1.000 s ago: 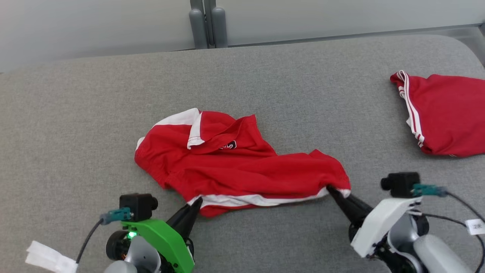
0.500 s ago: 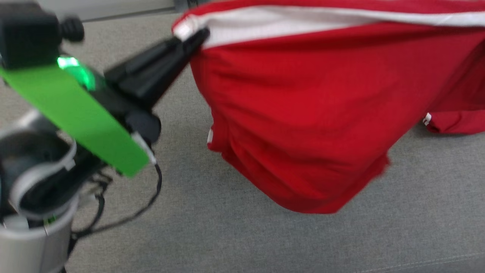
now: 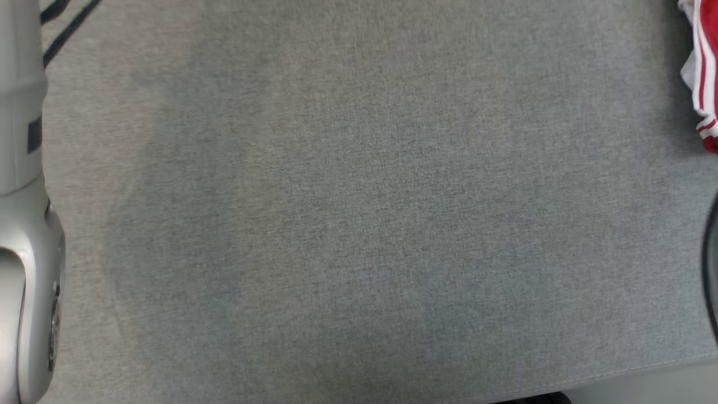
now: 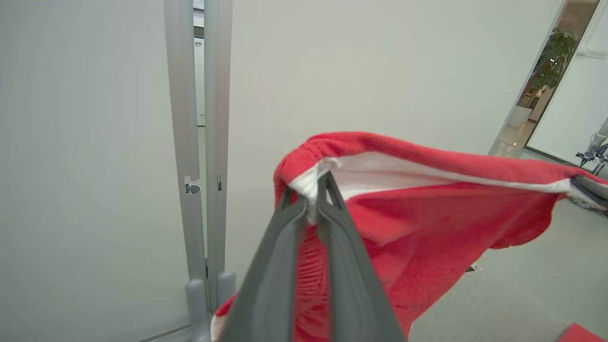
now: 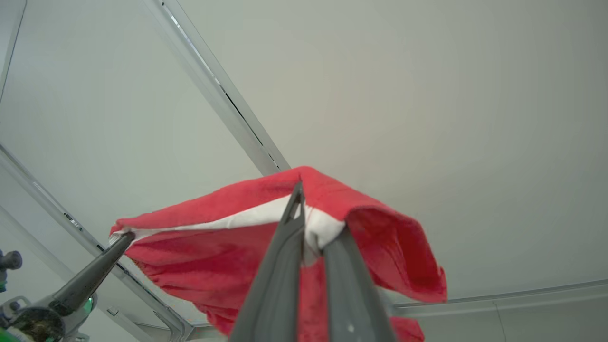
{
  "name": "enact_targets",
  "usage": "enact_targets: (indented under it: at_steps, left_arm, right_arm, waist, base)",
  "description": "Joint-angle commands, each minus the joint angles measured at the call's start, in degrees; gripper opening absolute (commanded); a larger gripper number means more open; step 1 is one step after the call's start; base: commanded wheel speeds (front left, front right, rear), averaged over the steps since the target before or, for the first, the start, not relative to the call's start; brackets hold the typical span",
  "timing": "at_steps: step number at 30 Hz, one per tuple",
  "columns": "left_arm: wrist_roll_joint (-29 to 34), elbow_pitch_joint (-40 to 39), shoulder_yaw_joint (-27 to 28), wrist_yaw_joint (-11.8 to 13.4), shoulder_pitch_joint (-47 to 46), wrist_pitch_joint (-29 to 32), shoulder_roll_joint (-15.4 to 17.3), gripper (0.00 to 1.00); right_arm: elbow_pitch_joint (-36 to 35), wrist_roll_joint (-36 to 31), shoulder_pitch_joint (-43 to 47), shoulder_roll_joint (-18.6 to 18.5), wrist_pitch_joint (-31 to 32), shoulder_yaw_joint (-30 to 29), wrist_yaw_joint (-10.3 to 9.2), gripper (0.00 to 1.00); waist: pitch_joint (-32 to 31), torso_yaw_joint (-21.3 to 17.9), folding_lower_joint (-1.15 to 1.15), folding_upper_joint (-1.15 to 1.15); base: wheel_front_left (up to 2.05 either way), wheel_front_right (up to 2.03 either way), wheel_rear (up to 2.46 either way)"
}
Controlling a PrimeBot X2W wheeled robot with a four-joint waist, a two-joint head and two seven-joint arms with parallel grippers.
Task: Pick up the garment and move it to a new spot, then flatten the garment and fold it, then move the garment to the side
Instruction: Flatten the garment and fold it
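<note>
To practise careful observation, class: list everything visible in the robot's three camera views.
red cloth garment with a white band: one, red, held aloft, left wrist view
red cloth garment with white stripes: one, red, head view's right edge
grey fabric surface: one, grey, below the head camera
grey metal posts: two, grey, left wrist view
potted plant: one, green, distant doorway
left gripper: one, dark, shut on the band
right gripper: one, dark, shut on the band
pale forearm: one, silvery, head view's left edge

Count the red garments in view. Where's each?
2. One red garment is lifted, its white-banded edge pinched by the left tool and the right tool. The second garment lies on the grey surface at the head view's right edge. More may sit out of frame.
</note>
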Motion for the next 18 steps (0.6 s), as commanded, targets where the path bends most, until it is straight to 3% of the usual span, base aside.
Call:
enact_targets:
  at_steps: [1,7,13,18]
  left_arm:
    - [1.1,2.2,0.0,-1.1,-1.2,-3.8,0.1,0.00]
    - [1.0,11.1,-3.4,-5.3,7.3,-18.1,-2.7,0.00]
    - [-1.0,10.8,-8.6,-6.3,26.7,-26.2,-0.9,0.00]
    - [-4.5,6.8,-11.6,-6.3,46.0,-28.7,1.2,0.00]
  right_arm:
    - [1.1,-1.2,-0.6,1.1,-1.2,0.3,0.01,0.00]
    - [-0.2,-1.0,10.0,1.7,-1.9,3.6,0.02,0.00]
    - [-7.6,2.8,34.9,-1.3,-3.6,5.8,0.02,0.00]
    - [-15.2,5.8,56.7,-3.4,-6.2,5.1,0.02,0.00]
  waist:
    - [4.9,-2.2,-0.03,0.00]
    - [2.7,0.3,-0.03,0.00]
    - [-3.6,2.6,-0.03,0.00]
    - [-11.3,4.3,-0.03,0.00]
  base:
    - [0.00,0.00,0.00]
    - [0.00,0.00,0.00]
    - [0.00,0.00,0.00]
    - [0.00,0.00,0.00]
